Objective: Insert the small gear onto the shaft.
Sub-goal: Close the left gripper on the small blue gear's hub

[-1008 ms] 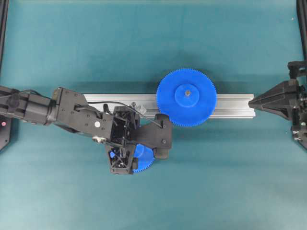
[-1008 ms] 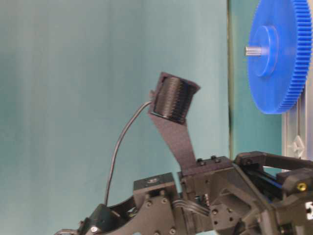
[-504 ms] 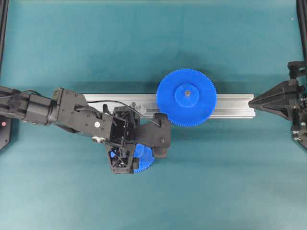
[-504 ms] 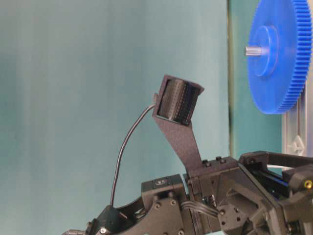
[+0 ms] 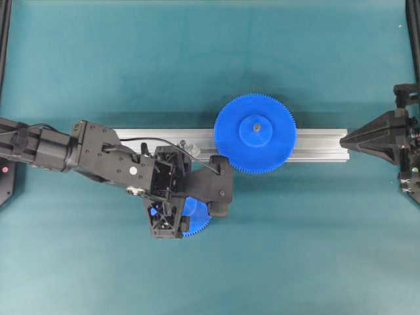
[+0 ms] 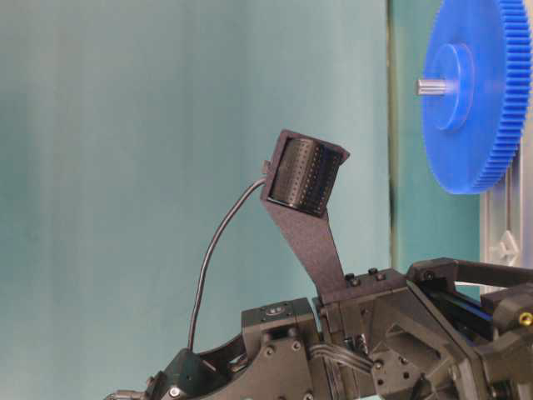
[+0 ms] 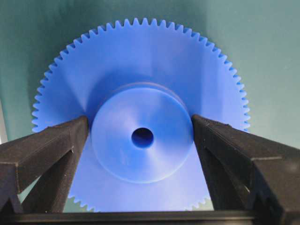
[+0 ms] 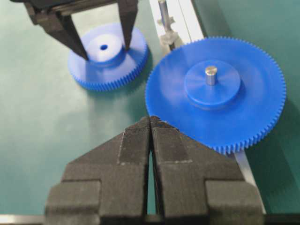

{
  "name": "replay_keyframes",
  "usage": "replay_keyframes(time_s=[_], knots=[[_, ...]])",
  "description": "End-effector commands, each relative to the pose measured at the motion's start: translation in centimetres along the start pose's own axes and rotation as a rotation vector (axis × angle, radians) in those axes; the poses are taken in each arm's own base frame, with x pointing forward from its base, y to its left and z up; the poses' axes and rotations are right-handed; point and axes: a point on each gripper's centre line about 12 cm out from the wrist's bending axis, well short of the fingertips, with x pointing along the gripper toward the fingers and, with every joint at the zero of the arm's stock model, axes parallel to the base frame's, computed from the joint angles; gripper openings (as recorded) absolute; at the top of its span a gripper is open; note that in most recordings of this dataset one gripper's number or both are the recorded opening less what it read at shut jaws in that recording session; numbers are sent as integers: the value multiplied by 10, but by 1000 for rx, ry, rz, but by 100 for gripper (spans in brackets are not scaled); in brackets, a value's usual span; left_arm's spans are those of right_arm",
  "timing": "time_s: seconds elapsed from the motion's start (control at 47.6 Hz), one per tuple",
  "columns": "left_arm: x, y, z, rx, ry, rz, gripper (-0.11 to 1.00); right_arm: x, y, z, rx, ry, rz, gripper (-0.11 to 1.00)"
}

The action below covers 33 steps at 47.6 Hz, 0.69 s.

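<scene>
Left wrist view: blue fine-toothed small gear [image 7: 140,126], raised hub, dark centre hole.

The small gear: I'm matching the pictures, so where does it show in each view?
Overhead: small gear low centre-left, mostly under the left gripper.
Table-level: not in view.
Left wrist: fills the centre.
Right wrist: top left.
Shared landmark: large gear.

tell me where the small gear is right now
The small gear lies flat on the teal mat, left of the larger gear, its hub between the left gripper's open fingers.
</scene>
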Motion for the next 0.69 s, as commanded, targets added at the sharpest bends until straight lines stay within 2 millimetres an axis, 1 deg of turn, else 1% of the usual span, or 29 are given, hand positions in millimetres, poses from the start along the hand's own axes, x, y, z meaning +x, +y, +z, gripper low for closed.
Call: replay_keyframes(time_s=[0.0,0.504,0.567,0.609,0.672], knots=[[-8,-1,2,4,-14,-1,92,0,1,7,9,-20,2,3],[-7,-1,3,2,-12,-1,90,0,2,7,10,-21,4,3],[-8,-2,4,4,-15,-2,87,0,1,7,8,-20,3,3],[-9,-2,5,4,-18,-2,83,0,1,6,10,-20,4,3],[-10,-3,6,7,-24,-3,73,0,1,7,10,-22,3,3]])
